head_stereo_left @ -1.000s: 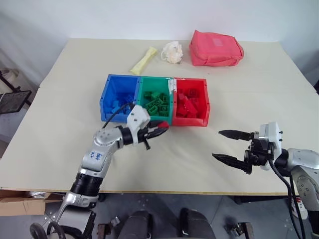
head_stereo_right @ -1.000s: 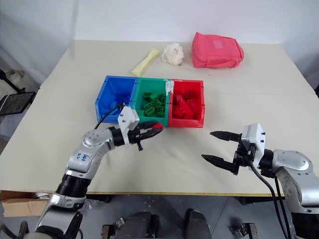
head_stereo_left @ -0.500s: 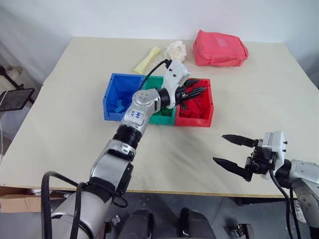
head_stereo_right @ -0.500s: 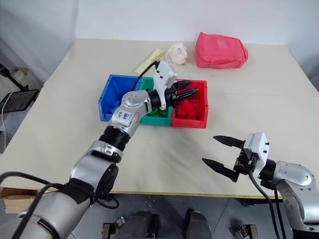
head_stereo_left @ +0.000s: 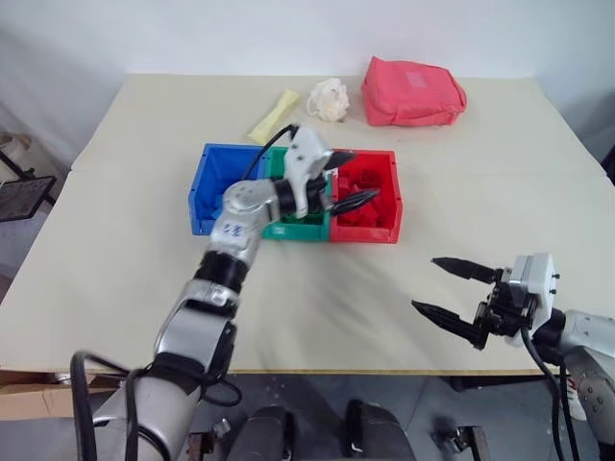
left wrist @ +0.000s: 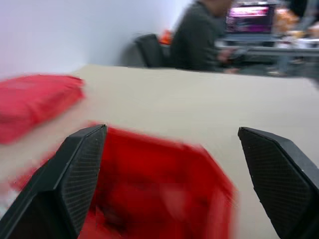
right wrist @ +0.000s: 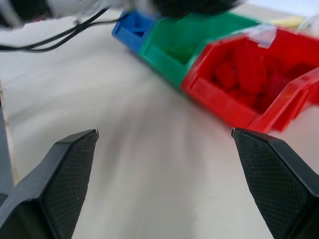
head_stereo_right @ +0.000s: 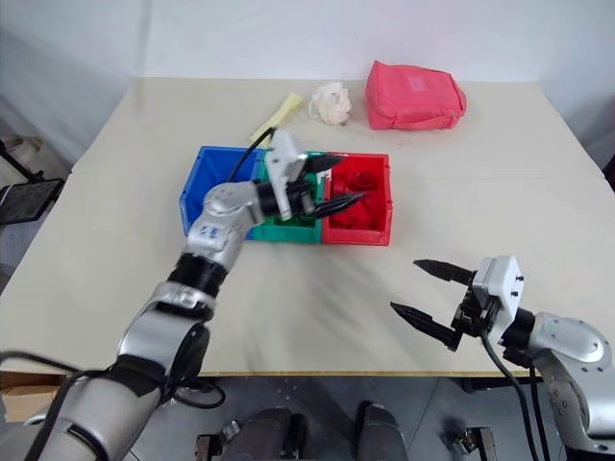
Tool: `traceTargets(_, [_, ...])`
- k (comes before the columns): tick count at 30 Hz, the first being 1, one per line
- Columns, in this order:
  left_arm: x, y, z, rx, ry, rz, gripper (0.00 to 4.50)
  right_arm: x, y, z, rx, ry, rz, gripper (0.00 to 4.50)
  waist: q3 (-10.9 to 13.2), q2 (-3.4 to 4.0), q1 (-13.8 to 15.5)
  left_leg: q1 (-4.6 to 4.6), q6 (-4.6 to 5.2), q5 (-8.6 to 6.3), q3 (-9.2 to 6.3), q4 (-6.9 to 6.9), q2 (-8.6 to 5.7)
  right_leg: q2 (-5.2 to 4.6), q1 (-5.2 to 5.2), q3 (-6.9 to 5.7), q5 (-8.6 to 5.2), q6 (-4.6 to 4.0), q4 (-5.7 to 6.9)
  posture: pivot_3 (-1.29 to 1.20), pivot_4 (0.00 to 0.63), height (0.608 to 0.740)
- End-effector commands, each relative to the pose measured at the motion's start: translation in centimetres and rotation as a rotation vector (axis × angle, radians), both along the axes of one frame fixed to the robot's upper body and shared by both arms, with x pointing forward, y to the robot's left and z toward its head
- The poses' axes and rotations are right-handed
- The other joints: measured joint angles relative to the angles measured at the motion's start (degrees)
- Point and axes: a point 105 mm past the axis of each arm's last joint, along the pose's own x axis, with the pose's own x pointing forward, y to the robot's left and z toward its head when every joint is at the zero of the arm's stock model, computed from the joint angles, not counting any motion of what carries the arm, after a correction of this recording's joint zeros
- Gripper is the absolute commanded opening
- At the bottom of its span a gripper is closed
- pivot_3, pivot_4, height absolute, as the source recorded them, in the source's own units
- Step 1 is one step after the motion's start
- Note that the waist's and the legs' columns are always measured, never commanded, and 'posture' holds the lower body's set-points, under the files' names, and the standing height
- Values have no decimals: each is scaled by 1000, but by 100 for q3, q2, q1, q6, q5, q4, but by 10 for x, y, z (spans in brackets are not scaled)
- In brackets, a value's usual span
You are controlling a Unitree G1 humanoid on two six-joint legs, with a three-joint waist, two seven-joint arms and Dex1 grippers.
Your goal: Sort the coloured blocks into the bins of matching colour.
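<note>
Three joined bins stand mid-table: blue bin, green bin and red bin. Red blocks lie piled in the red bin. My left gripper hovers over the red bin's near-left part, open, with nothing between its fingers; its arm hides most of the green bin. The left wrist view looks down past the open gripper into the red bin. My right gripper hangs open and empty above bare table at the front right, facing the bins.
A red fabric pouch, a white crumpled object and a pale yellow object lie at the table's far side. The table's front edge runs just below the right gripper. A seated person shows in the background.
The left gripper, shut on a red block in front of the green bin a second ago, swung up over the red bin and opened; the block has left its fingers. The right arm stayed.
</note>
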Motion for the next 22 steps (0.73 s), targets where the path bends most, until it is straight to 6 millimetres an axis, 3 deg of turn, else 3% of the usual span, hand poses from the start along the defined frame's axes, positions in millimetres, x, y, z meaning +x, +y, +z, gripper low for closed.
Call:
traceTargets(1, [-26,21,10,-9,-18,-83,4475,4,-4,8,-23,-18,42,4500,0,0,0,0,0,0,0,0,-1,-2,0,2,0,0,1,0,150,740])
traceTargets(6, [-48,78,-9,53,50,-12,4475,21,-8,12,-72,-18,103,4500,0,0,-22,-1,0,0,-11,8,-1,-6,5,3,0,0,0,0,150,740])
traceTargets(13, [-55,152,-23,115,110,226,4475,40,-12,12,-118,-4,159,4500,0,1,-25,-1,-3,-2,-18,8,-4,-11,6,4,0,-1,0,0,150,740])
traceTargets(17, [-63,175,-27,112,135,311,4475,46,-12,13,-128,-8,170,4500,0,2,-32,0,-4,-3,-19,7,-4,-12,6,2,-1,-1,1,0,150,740])
traceTargets(22, [-71,173,-29,95,129,320,4475,50,-10,11,-132,-14,175,4500,0,2,-21,-1,-7,-5,-23,5,-2,-14,5,6,-1,-2,1,0,150,740])
